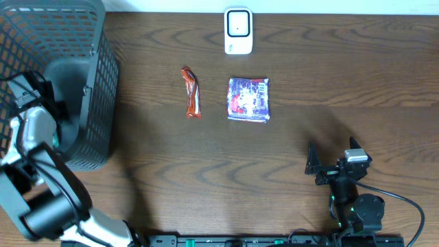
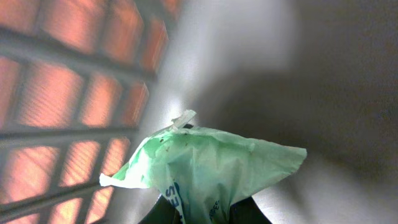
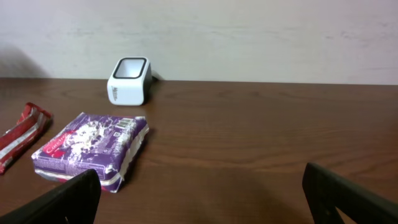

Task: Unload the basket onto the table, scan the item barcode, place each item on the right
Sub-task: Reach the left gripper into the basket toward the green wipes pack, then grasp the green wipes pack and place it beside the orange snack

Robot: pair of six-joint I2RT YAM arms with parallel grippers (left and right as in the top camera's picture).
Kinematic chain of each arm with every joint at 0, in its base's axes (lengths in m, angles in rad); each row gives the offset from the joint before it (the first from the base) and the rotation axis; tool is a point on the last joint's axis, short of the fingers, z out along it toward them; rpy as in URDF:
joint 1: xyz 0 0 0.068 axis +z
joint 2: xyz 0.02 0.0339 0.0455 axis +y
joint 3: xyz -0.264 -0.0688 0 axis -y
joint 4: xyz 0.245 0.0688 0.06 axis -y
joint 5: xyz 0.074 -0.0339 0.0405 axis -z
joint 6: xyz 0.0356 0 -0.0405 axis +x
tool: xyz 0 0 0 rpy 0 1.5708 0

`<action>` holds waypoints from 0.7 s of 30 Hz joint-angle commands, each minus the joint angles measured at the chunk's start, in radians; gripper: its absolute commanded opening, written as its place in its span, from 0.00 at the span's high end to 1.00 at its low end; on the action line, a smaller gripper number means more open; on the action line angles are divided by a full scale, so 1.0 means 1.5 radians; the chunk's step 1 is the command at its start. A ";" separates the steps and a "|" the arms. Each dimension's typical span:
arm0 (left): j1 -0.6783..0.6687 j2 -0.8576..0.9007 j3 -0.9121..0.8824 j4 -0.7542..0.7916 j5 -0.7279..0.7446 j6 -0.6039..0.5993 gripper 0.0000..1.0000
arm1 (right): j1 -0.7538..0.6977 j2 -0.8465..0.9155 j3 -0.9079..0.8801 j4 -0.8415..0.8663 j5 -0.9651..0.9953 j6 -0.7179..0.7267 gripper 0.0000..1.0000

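A pale green packet (image 2: 211,162) with blue print fills the left wrist view, and my left gripper (image 2: 205,214) is shut on its lower end, down inside the basket (image 1: 68,41). From overhead the left arm (image 1: 31,130) shows, reaching over the basket's rim; the packet is hidden there. The white barcode scanner (image 1: 238,31) stands at the table's far edge, and it also shows in the right wrist view (image 3: 129,79). My right gripper (image 1: 334,156) rests open near the front right, nothing between its fingers (image 3: 62,199).
A purple packet (image 1: 248,99) lies mid-table in front of the scanner, with a red wrapper (image 1: 192,92) to its left. Both show in the right wrist view, the purple packet (image 3: 90,146) and the red wrapper (image 3: 18,134). The grey mesh basket takes up the far left corner.
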State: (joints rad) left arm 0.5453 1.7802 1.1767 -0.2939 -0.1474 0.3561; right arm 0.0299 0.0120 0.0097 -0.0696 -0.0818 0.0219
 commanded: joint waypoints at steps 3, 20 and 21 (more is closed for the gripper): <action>-0.028 -0.193 0.009 0.075 0.155 -0.144 0.93 | -0.003 -0.003 -0.002 -0.001 -0.004 0.010 0.01; -0.404 -0.499 0.009 0.200 0.200 -0.396 0.93 | -0.003 -0.003 -0.002 -0.001 -0.004 0.010 0.01; -0.433 -0.494 0.009 0.189 0.172 -0.396 0.92 | -0.003 -0.003 -0.002 -0.001 -0.004 0.010 0.01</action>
State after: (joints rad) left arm -0.0116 1.0279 1.1790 0.0101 0.2081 -0.2100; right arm 0.0299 0.0120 0.0097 -0.0692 -0.0818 0.0223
